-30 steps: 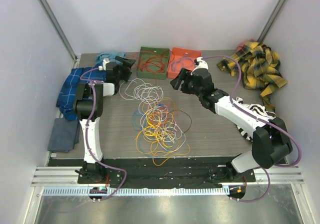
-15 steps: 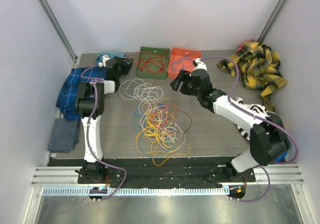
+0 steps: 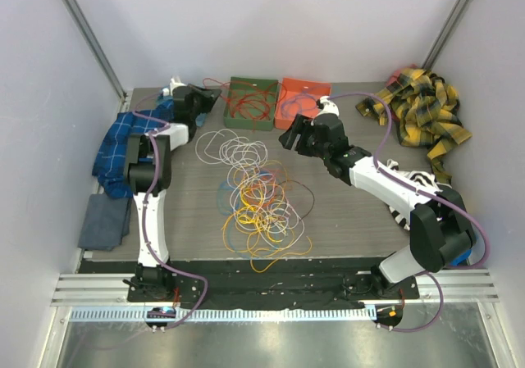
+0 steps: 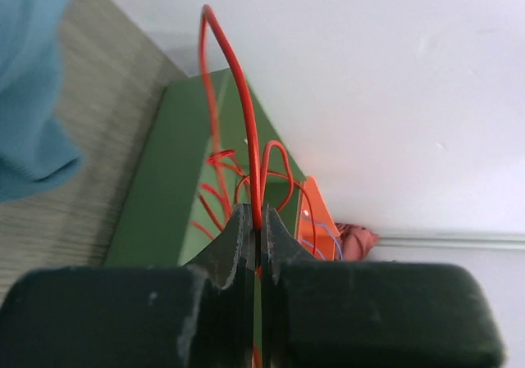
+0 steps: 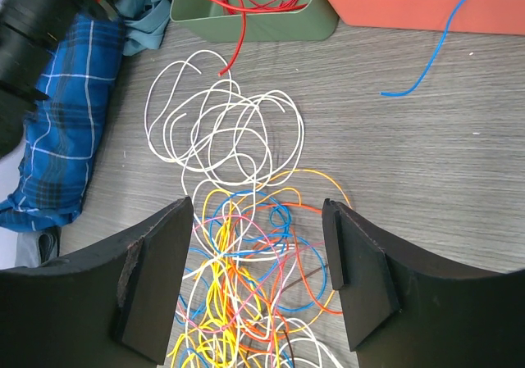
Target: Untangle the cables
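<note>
The cables (image 3: 258,200) lie in a loose many-coloured tangle at mid-table, with white loops (image 3: 234,148) at its far end. My left gripper (image 3: 209,97) is at the far left beside the green bin (image 3: 252,79), shut on a red cable (image 4: 246,122) that arches up from between its fingers (image 4: 256,220) and runs into the bin (image 4: 156,196). My right gripper (image 3: 294,134) hovers open above the tangle's far side. In the right wrist view its wide-apart fingers (image 5: 257,208) frame the tangle (image 5: 246,286) and the white loops (image 5: 221,122), with nothing between them.
Red cables fill the green bin (image 5: 254,25). The orange bin (image 5: 426,11) next to it holds a blue cable (image 5: 426,69) that trails onto the table. A blue plaid cloth (image 3: 115,147) and grey cloth (image 3: 102,220) lie left, a yellow plaid cloth (image 3: 422,110) far right.
My left gripper has closed on the red cable and moved toward the back wall, lifting the cable. The right arm has barely shifted.
</note>
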